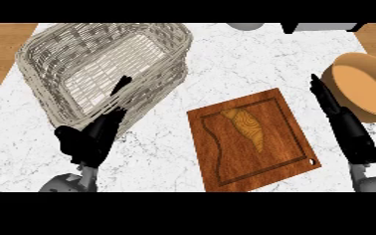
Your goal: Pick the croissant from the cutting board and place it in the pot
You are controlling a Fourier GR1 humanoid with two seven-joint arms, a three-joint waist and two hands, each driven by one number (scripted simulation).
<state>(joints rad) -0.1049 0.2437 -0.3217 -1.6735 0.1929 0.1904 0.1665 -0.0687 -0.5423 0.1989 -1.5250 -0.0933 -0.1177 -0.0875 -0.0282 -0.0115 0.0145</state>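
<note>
Croissant (248, 127): lay near the cutting board's (288, 155) middle; likely light, soft, flaky, best taken across its middle.
Pot (357, 82): at the counter's (249, 64) right edge.
Right hand (345, 124): spread, just right of the board.
Left hand (92, 137): spread, against the basket (103, 64).
Obstacles: seemingly none between.

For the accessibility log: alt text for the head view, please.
A croissant lies on a wooden cutting board on a white marble counter, untouched. The open left hand rests by a wicker basket; the open right hand is at the right edge beside a tan round object.
</note>
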